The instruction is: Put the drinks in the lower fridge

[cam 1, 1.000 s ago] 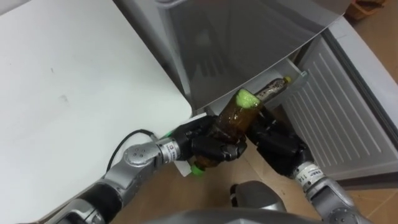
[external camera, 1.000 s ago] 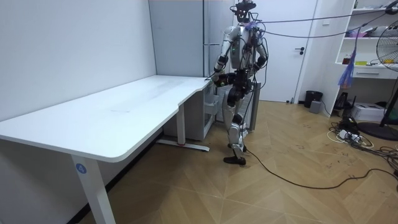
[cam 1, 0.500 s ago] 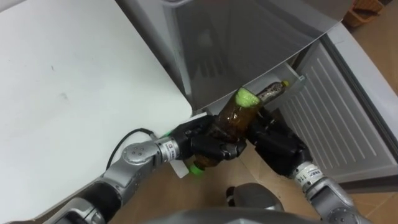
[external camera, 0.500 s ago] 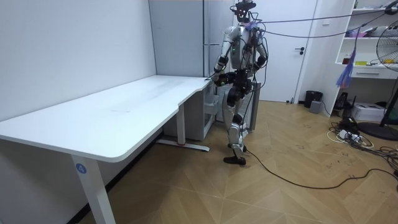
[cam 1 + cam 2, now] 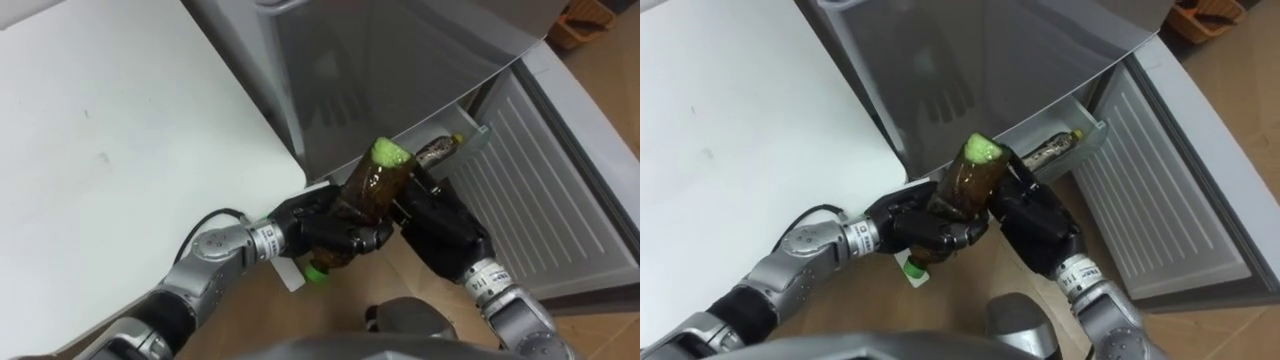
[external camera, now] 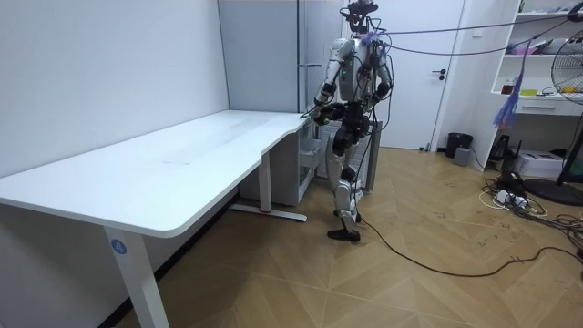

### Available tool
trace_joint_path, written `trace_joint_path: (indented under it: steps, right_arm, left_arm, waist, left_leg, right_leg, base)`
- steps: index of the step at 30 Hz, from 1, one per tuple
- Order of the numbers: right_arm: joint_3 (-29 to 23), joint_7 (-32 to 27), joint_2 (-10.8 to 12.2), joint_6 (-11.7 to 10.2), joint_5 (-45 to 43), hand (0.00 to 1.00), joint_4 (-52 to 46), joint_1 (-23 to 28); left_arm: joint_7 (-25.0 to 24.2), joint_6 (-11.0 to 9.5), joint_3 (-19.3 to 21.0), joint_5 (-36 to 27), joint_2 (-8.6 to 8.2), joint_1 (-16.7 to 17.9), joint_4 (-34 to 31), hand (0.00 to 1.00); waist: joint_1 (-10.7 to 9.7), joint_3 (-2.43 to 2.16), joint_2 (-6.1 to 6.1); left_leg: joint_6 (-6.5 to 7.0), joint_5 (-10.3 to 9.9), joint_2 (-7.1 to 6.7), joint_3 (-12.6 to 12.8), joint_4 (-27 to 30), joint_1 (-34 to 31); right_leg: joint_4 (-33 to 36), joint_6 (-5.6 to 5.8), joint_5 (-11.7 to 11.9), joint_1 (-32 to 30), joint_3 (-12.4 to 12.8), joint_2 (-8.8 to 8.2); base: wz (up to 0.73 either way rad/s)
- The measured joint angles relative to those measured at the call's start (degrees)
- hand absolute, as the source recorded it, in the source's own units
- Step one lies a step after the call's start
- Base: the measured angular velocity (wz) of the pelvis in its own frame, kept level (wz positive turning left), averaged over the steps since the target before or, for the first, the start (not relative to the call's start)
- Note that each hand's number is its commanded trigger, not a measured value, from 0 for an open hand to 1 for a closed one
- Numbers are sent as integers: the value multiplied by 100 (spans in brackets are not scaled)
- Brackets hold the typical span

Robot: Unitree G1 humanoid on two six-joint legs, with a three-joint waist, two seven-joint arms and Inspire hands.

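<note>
Before the grey fridge (image 5: 400, 60), the left hand (image 5: 330, 235) grips a brown green-capped plastic bottle (image 5: 370, 190). The right hand (image 5: 445, 230) touches it, grip unclear. The room view shows the robot standing there.

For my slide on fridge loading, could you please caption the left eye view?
Left hand grips a brown bottle, right hand beside it, before the open fridge, its drawer holding a second bottle.

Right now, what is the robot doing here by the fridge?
The robot stands at the end of the white table, before the open fridge door. Its left hand is curled round a tilted brown bottle with a green cap, and its right hand is close against the same bottle. A second bottle lies in the fridge drawer.
</note>
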Motion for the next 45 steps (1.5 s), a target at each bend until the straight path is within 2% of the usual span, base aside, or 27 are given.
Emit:
trace_joint_path:
  steps: [3, 7, 15, 22, 30, 37, 45]
  right_arm:
    - [1, 194, 17, 72, 71, 0, -1, 0]
    - [0, 346, 40, 157, 218, 0, -97, 1]
    - [-228, 478, 21, 515, 232, 0, -197, 0]
    - [-338, 663, 37, 545, 245, 0, -328, 0]
    - [-400, 769, 28, 751, 294, 0, -424, -53]
    - [-441, 773, 38, 821, 288, 0, -424, -57]
    - [-521, 831, -9, 882, -254, 0, -424, -271]
  left_arm:
    - [-99, 91, 82, 0, -26, -2, 30, 100]
    - [-178, 162, 159, -3, -46, 4, 46, 100]
    - [-234, 221, 224, -1, -71, 22, 38, 100]
    - [-302, 326, 279, 18, -70, 24, 23, 100]
    - [-343, 337, 367, 10, -84, 59, 0, 100]
    - [-344, 337, 374, 23, -83, 63, 6, 100]
    - [-316, 333, 387, 31, -53, 52, 27, 100]
  waist:
    - [99, -19, 23]
    - [131, -31, 42]
    - [161, -32, 40]
    - [158, -34, 41]
    - [153, -39, 28]
    - [156, -41, 19]
    - [134, -35, -21]
  left_leg:
    - [-22, -18, 31, 81, 18, 15]
    - [-34, -18, 50, 93, 22, 12]
    - [-41, -14, 55, 93, 13, 10]
    - [-46, -12, 65, 94, 16, 11]
    - [-53, -11, 73, 95, 16, 7]
    - [-54, -11, 74, 101, 16, 10]
    - [-56, -10, 78, 111, 27, 13]
  right_leg:
    - [12, -13, 9, -9, 69, 38]
    - [17, -30, 11, -21, 62, 53]
    - [26, -38, 5, -22, 64, 57]
    - [24, -39, 5, -19, 65, 64]
    - [22, -49, -4, -21, 63, 71]
    - [23, -49, -4, -22, 64, 73]
    - [14, -55, 0, -15, 62, 73]
  base:
    - [-14]
    - [-2]
    - [0]
    - [0]
    - [0]
    - [0]
    - [0]
